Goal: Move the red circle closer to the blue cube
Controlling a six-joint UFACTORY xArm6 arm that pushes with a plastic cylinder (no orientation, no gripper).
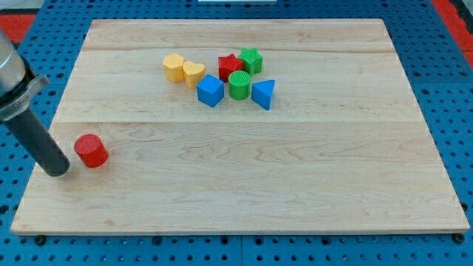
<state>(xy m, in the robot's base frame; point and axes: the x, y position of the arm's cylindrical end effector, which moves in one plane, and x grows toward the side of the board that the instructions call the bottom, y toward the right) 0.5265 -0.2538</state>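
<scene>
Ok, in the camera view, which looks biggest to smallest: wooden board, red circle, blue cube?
1. wooden board, by far.
2 and 3. red circle and blue cube look about alike; the circle sits nearer the view's bottom, so I won't rank them.

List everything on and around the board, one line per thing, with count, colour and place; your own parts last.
red circle: one, red, alone near the view's left edge.
blue cube: one, blue, in the cluster near the view's top.
blue triangle: one, blue, right end of the cluster.
green cylinder: one, green, between cube and triangle.
green star: one, green, top of the cluster.
red star: one, red, left of the green star.
yellow heart: one, yellow, left of the cube.
yellow block: one, yellow, leftmost in the cluster.
wooden board: one, pale wood.
blue pegboard: one, under the board.
my tip: one, dark rod, just left of the red circle.
</scene>
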